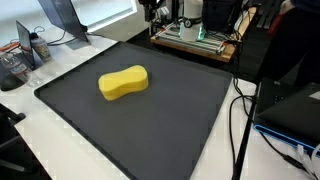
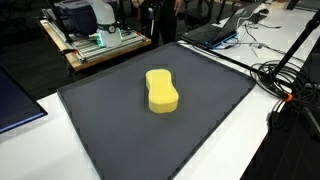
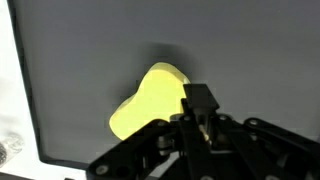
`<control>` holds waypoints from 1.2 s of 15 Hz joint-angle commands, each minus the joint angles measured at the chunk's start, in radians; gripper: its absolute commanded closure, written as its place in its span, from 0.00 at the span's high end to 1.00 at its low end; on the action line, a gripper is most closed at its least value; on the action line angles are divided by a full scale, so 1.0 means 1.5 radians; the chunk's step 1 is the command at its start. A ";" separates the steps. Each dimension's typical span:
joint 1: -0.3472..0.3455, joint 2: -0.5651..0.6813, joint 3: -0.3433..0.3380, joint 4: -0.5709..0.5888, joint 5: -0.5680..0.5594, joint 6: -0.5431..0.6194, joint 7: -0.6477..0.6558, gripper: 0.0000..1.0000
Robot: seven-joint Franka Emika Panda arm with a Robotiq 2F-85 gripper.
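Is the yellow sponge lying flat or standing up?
Lying flat: the sponge rests on its broad face on the dark mat in both exterior views.

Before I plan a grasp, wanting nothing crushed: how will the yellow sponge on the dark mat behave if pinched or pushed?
The yellow sponge looks foamy: probably light and soft, squashing under a pinch. It lies flat on its broad face, so it should not roll or tip. The dark mat looks matte, so a push may drag.
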 commanded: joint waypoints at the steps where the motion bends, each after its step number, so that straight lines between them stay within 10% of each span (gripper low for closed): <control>1: 0.002 0.036 0.038 -0.006 -0.069 0.068 0.053 0.03; 4: -0.002 0.076 0.071 -0.007 -0.185 0.124 0.105 0.03; 18: 0.015 0.110 0.085 0.013 -0.218 0.079 0.153 0.03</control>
